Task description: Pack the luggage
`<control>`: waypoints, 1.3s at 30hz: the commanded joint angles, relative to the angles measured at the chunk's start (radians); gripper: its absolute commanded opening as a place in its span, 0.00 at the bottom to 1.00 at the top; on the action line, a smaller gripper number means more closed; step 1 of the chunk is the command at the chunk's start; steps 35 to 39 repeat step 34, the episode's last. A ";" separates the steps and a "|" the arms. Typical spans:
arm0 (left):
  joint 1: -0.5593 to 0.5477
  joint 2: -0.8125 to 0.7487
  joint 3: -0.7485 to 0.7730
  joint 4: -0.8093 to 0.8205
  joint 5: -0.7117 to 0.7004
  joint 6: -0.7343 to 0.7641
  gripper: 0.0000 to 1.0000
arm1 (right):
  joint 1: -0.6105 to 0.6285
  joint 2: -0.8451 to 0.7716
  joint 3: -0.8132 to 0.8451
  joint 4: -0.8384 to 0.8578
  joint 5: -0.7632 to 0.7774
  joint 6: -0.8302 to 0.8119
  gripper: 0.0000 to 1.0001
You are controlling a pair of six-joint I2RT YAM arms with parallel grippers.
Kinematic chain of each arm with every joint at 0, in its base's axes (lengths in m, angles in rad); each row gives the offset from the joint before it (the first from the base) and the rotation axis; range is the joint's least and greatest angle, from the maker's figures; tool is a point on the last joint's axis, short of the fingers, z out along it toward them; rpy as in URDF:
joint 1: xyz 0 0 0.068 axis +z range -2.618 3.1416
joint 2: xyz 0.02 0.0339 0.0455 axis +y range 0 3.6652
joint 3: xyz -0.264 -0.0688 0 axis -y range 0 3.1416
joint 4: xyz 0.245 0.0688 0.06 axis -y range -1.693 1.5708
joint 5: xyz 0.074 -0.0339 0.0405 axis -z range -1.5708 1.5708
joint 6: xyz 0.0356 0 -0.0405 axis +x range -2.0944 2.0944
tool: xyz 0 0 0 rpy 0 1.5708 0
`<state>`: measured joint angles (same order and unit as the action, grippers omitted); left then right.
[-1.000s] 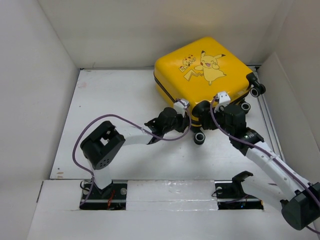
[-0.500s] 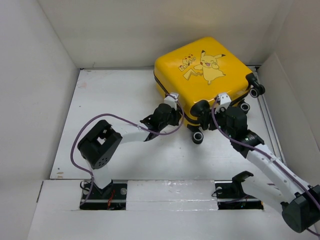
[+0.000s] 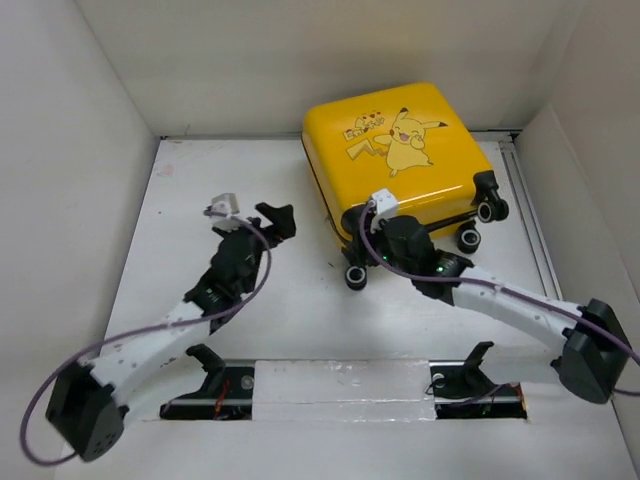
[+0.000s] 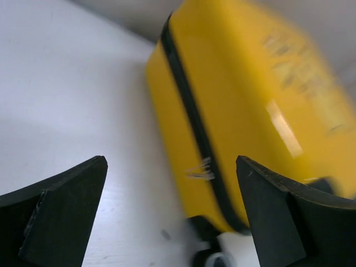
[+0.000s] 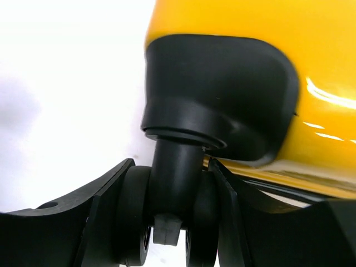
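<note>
Luggage (image 3: 400, 150), yellow with the Pikachu print up, lies closed at the far side of the table (image 3: 200, 180), right of centre. Left gripper (image 3: 258, 220) hangs well apart from it to the left, jaws wide and empty. Right gripper (image 5: 171, 183) is clamped on 1 black caster (image 5: 139, 222) at its near edge.

One luggage (image 3: 400, 150), three of its caster wheels (image 3: 355, 277) visible from above, and two arms (image 3: 160, 340).
</note>
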<state>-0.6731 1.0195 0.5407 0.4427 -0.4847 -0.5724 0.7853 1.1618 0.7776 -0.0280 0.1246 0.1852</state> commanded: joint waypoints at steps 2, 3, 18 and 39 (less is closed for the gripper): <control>-0.005 -0.310 -0.042 -0.045 -0.111 -0.083 1.00 | 0.222 0.157 0.144 0.062 -0.214 0.014 0.00; -0.005 -0.346 -0.042 -0.100 -0.111 -0.083 1.00 | 0.248 0.221 0.176 0.062 -0.214 0.014 0.00; -0.005 -0.656 0.062 -0.404 0.015 -0.139 1.00 | 0.447 0.185 0.350 0.002 0.036 0.096 1.00; -0.005 -0.752 -0.114 -0.383 0.244 -0.171 1.00 | 0.447 -0.694 -0.136 -0.363 0.426 0.255 1.00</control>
